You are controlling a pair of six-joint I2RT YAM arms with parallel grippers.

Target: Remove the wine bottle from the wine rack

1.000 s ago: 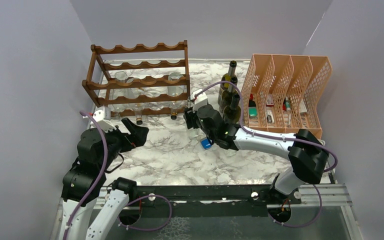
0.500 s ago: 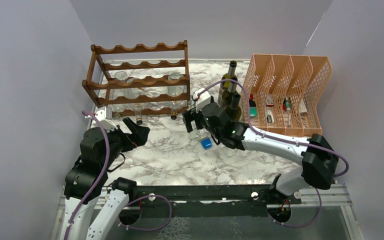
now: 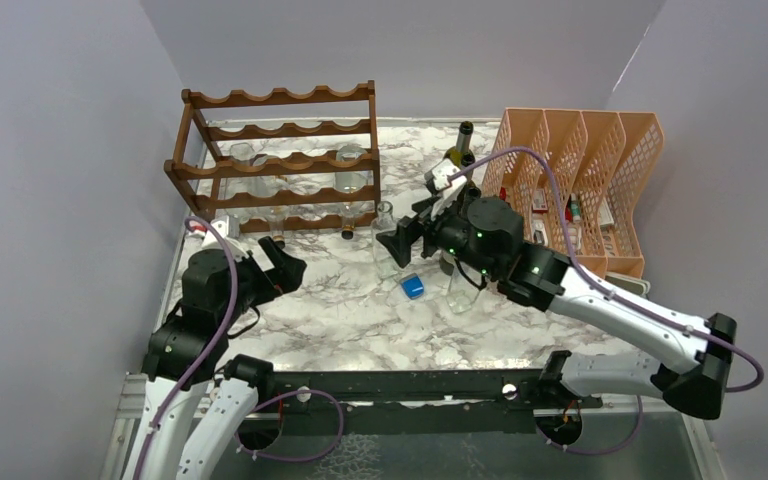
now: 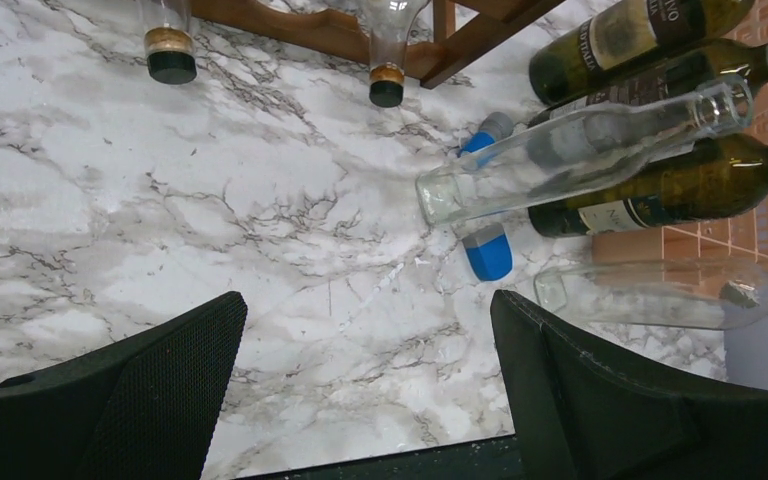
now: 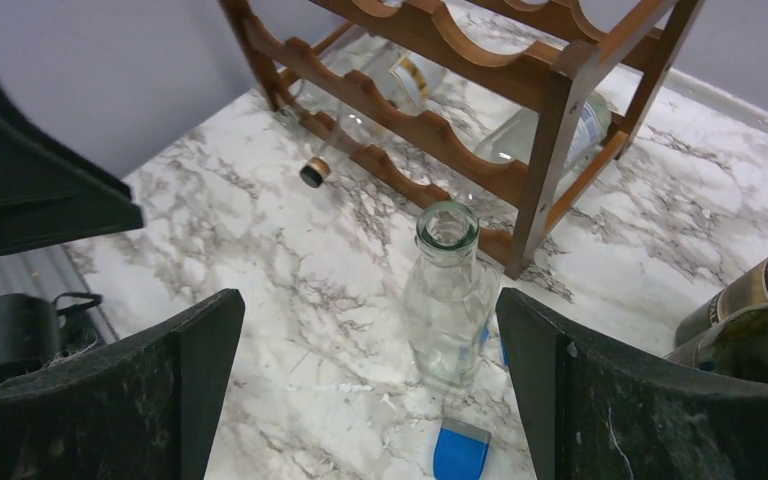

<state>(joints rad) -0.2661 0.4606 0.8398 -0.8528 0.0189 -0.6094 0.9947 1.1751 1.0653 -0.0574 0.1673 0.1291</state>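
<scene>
Clear bottle upright on marble table, mouth open, off rack, just beside its front right post. Right gripper spread wide, empty, higher than bottle and back from it. In wrist view bottle shows in gap between fingers, no contact. Blue block on table near bottle's base. Left gripper also spread, empty, high over table near rack's front, apart from bottle. Other clear bottles lie in rack's lower tiers, capped necks poking forward. Green bottles stand by peach organizer.
</scene>
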